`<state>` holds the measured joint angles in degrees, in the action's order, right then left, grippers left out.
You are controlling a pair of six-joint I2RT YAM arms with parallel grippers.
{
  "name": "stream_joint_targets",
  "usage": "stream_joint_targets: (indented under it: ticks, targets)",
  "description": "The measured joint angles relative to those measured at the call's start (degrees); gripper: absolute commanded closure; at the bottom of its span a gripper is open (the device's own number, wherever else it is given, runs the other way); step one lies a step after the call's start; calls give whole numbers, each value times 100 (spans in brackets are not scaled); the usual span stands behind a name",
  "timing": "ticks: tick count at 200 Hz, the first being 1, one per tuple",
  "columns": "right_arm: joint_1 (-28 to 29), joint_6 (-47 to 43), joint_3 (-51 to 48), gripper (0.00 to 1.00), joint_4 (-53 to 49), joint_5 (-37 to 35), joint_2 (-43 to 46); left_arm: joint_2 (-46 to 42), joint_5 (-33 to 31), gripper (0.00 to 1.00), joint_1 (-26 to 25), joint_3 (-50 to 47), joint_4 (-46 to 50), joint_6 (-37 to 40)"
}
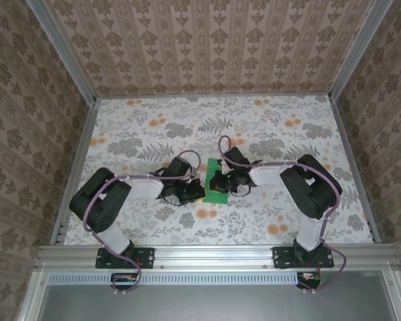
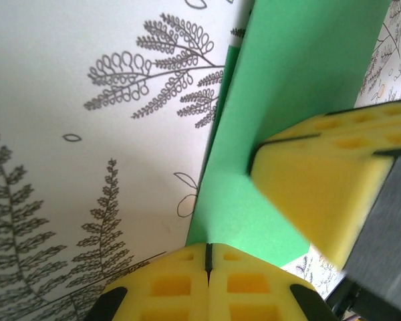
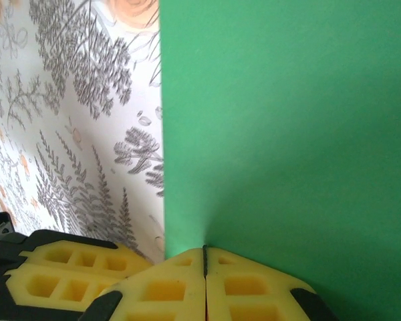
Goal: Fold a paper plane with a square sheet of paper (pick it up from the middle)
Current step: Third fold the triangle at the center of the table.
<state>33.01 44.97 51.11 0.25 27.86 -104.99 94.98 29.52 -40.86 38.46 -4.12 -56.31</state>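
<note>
- The bench (image 1: 134, 127) is covered by a grey-and-orange floral cloth, with brown patterned walls (image 1: 207, 40) on three sides and a metal rail (image 1: 207, 254) along the lower edge of the top view.
- Purple cables (image 1: 87, 214) loop along both arms.
- The green paper (image 1: 214, 167) lies in the middle of the top view as a narrow upright strip between the two wrists, partly hidden by them.
- In the left wrist view a second, darker layer of green shows along the paper's left edge at upper centre.
- The left gripper (image 2: 207, 257) has its yellow jaws pressed together at bottom centre, nipping the paper's edge where it meets their seam.
- The right gripper (image 3: 204, 261) also has its jaws closed tight at bottom centre, with the paper rising out of the seam and covering the right of that view.
- The two grippers sit just beside each other on the same sheet.
</note>
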Motion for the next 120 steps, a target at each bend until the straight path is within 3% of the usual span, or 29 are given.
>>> stream_joint_targets:
  ticks: [33,58,85,120]
  targets:
    - [-643,-197,-50,89,-4,83,42,-11,-17,100,0,-2,7,0]
    - [-977,-332,-50,78,-282,-284,247,-37,-42,100,0,-2,66,-2]
    - [-986,-306,-94,63,-573,-503,728,-59,-44,100,0,0,131,-2]
    - [-785,-9,-568,56,-776,-503,1471,-59,-66,100,0,9,151,-7]
